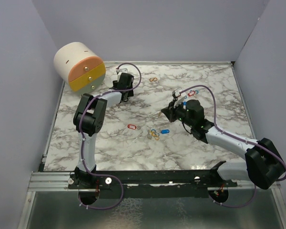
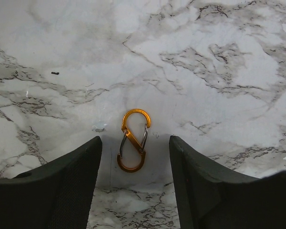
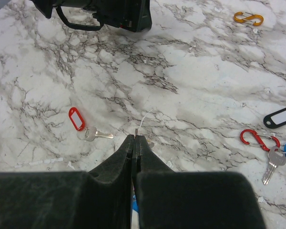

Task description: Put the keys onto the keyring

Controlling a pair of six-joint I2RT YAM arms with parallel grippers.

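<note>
— What have your left fingers got?
— Nothing. My left gripper (image 2: 136,143) is released, with a finger (image 2: 62,191) on either side of the orange clip (image 2: 132,140). The clip lies flat on the marble table (image 1: 219,81) and touches neither finger.
— And the right?
— My right gripper (image 3: 134,138) is clenched, tips pressed together. A pale sliver shows at the tips; I cannot tell what it is.
— Where are the keys (image 1: 155,134)?
— Loose on the table. One with a red tag (image 3: 76,119) lies left of my right fingers. Another key (image 3: 269,164) rests against a red clip (image 3: 257,138) to their right, near a black tag (image 3: 280,117). More sit mid-table between my arms.
</note>
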